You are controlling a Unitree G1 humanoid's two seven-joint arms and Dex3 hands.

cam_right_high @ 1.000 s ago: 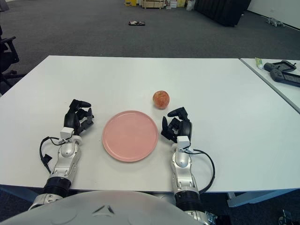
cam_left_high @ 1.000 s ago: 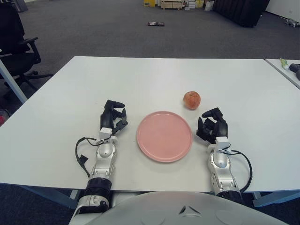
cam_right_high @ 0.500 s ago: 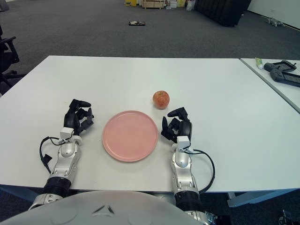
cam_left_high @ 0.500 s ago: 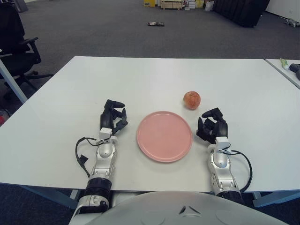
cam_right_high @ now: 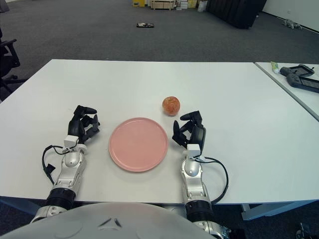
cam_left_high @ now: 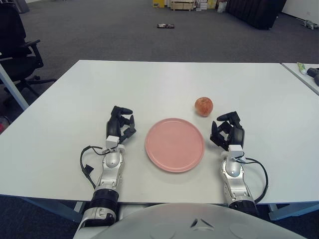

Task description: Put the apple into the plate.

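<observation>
A red-orange apple [cam_left_high: 203, 106] sits on the white table [cam_left_high: 164, 79], just beyond the far right rim of an empty pink plate [cam_left_high: 174, 144]. My right hand [cam_left_high: 228, 132] is to the right of the plate and a short way nearer than the apple, apart from it, with its fingers loosely curled around nothing. To the left of the plate shows my left hand [cam_left_high: 120, 127], its fingers relaxed and holding nothing.
A second table [cam_right_high: 294, 84] at the right edge carries a black controller [cam_right_high: 299, 77] and a small tube. An office chair [cam_left_high: 17, 47] stands at the far left. Boxes and a small object lie on the grey floor beyond the table.
My right hand has lifted and shifted slightly forward toward the apple, with its fingers spread a little more. The left hand, apple and plate have not moved.
</observation>
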